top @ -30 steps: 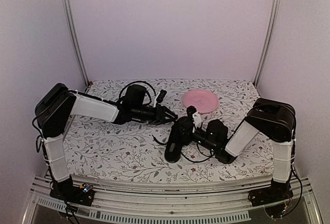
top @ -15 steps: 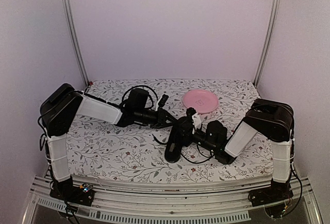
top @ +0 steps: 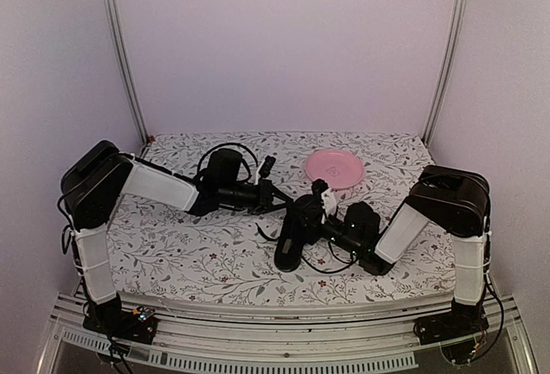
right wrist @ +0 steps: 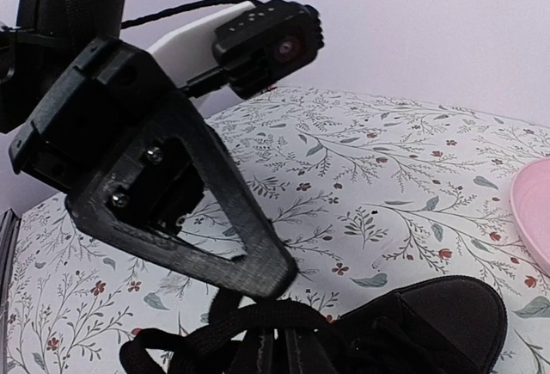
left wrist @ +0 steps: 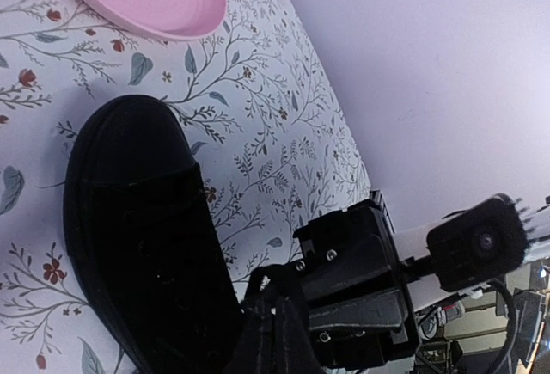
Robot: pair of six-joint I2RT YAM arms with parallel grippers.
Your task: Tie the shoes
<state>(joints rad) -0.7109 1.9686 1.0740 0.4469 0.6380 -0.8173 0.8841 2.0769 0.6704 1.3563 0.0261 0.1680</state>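
A black shoe [top: 290, 238] is lying on the flowered surface [top: 189, 254] on the near side of the pink plate [top: 333, 168]. It is sitting close to the plate without touching it, and a strip of bare cloth is showing between the two. Its rounded toe is pointing toward the plate and its heel is pointing away, toward the arm bases. The left tool [top: 284, 199] is reaching in from the plate's left and is sitting low over the laced part of the shoe. Its fingers are clenching together on the thin black laces [right wrist: 215, 318], with a strand looping up right at their tips in the left wrist view. The right tool [top: 311, 211] is coming in from the near right of the plate and meeting the same part of the shoe, tip to tip with the left one. It is opening slightly, with lace bunching just ahead of its fingers. The dark view is not showing whether a strand is actually pinched there.
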